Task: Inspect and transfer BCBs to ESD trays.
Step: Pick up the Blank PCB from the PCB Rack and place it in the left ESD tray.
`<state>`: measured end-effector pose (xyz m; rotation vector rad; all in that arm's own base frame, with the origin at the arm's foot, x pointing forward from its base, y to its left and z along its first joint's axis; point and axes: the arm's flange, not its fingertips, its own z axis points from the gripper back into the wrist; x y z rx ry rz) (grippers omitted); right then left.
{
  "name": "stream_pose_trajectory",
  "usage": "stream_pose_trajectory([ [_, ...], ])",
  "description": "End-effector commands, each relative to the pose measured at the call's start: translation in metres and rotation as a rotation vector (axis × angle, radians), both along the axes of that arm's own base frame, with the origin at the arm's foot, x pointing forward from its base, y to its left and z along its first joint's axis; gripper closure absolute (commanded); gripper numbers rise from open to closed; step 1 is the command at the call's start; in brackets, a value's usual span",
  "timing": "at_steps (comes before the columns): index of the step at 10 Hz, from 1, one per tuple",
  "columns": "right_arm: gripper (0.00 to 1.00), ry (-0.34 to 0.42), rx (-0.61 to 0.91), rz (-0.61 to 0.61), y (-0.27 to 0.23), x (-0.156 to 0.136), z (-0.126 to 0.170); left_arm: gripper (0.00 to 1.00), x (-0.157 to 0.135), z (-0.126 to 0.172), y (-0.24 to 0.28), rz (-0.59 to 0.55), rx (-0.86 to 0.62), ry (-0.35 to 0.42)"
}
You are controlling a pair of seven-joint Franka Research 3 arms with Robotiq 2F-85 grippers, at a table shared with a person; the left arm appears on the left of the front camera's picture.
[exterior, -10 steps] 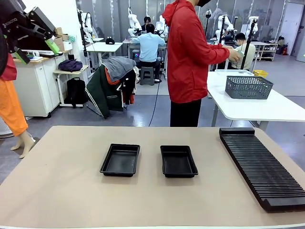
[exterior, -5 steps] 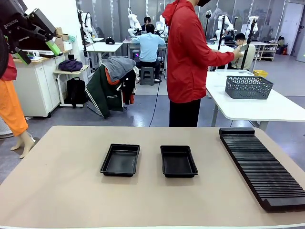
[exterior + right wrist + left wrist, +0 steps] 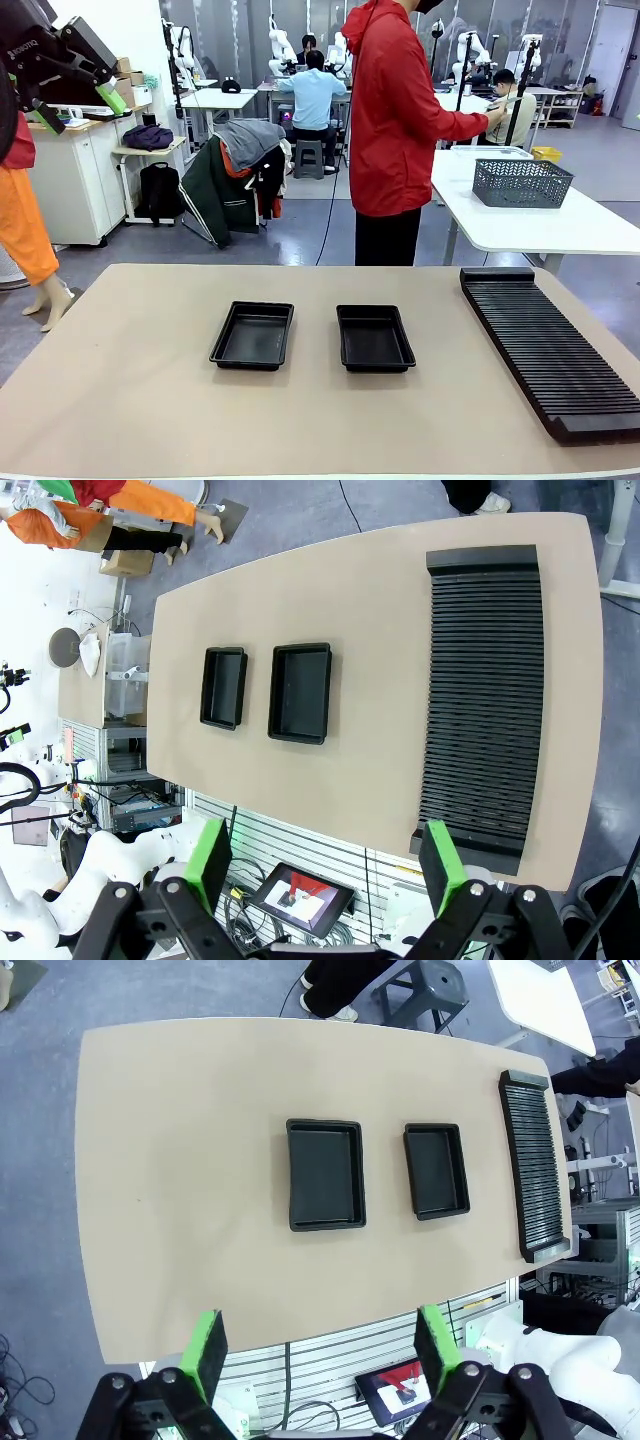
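Only the person's arm [image 3: 450, 125] has shifted, over at the far table [image 3: 560, 228]. Two black trays [image 3: 252, 336] sit empty mid-counter [image 3: 130, 400]. Left pincer [image 3: 320, 1315] and right pincer [image 3: 325, 830] hang spread, empty. No board is transferred yet.

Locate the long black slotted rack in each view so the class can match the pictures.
Front view: slotted rack at lower right.
Left wrist view: rack at picture right, running vertically.
Right wrist view: rack right of centre.
Shared landmark: the ESD tray nearest it.
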<state>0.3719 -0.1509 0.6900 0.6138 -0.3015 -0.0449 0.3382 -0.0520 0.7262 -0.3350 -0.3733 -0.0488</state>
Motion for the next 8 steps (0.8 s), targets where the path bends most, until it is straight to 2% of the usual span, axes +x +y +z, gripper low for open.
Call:
stream_pose_trajectory([
  [1,0.00,0.000,0.000,0.000,0.0001,0.0000,-0.0002,0.00,0.0000,-0.0003,-0.0010,-0.001,0.001,0.001],
  [8,0.00,0.000,0.000,0.000,0.0001,0.0000,-0.0002,0.00,0.0000,-0.0003,-0.0010,-0.001,0.001,0.001],
])
